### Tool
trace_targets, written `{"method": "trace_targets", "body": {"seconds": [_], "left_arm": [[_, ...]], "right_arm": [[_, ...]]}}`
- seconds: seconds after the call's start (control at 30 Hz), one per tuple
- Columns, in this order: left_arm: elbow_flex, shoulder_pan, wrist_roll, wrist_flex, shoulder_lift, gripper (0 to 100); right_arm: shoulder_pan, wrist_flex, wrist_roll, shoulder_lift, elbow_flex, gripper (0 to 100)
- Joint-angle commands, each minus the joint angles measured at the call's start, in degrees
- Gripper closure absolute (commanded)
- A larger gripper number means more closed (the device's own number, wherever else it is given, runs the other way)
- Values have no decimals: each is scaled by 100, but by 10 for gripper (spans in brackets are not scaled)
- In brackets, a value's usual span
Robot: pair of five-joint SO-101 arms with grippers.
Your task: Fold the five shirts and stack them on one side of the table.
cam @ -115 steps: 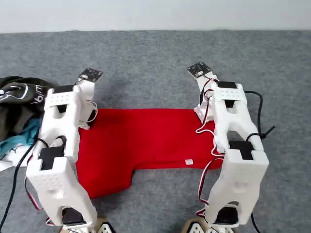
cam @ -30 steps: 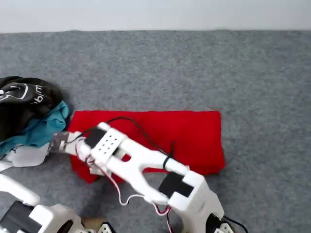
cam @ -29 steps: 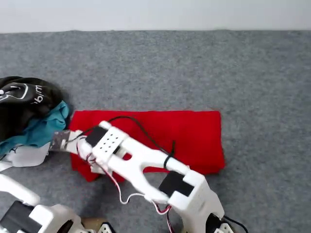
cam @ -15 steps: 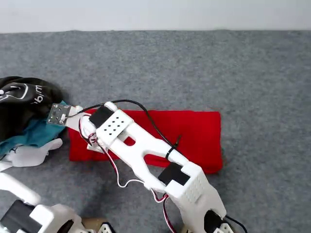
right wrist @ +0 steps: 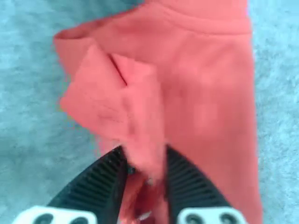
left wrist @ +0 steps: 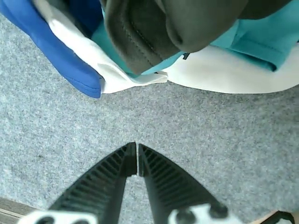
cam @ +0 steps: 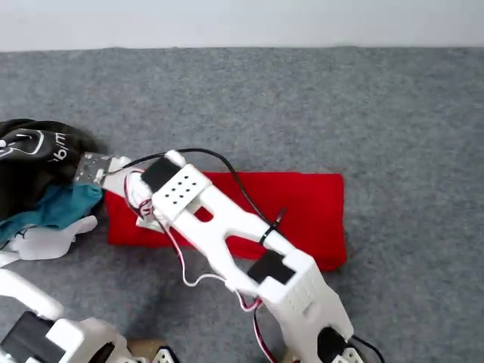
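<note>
Red shirt — one item, folded into a long band lying crosswise on the middle of the grey tabletop. It sits well apart from the right edge, its right end squared off and its left end rumpled.

Listed from the near edge outward:

1. Left arm: base at the near left corner. Left gripper: black ribbed fingers pressed together tip to tip, nothing between them, poised over bare grey surface just short of the clothes pile.
2. Right arm: rises from the near edge and slants across the red shirt toward its left end. Right gripper: fingers slightly parted around a bunched fold of the red cloth, which runs up between them. A loose flap is turned over just beyond the tips.
3. Clothes pile, at the left edge of the tabletop, unfolded and heaped. White shirt lies nearest. Teal shirt lies over it, just beside the red shirt's left end. Dark shirt with white print lies on top and farthest. Blue shirt lies against the white one in the left wrist view.
4. Pale wall — along the far edge.
</note>
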Motion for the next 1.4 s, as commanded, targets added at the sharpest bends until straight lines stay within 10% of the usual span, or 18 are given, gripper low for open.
{"method": "trace_targets", "body": {"seconds": [0.0, 1.37], "left_arm": [[-84, 44, -26, 9, -308, 985], [-84, 44, -26, 35, -308, 985]], "right_arm": [[382, -470, 9, 154, -360, 813], [760, 1912, -9, 1077, -2954, 978]]}}
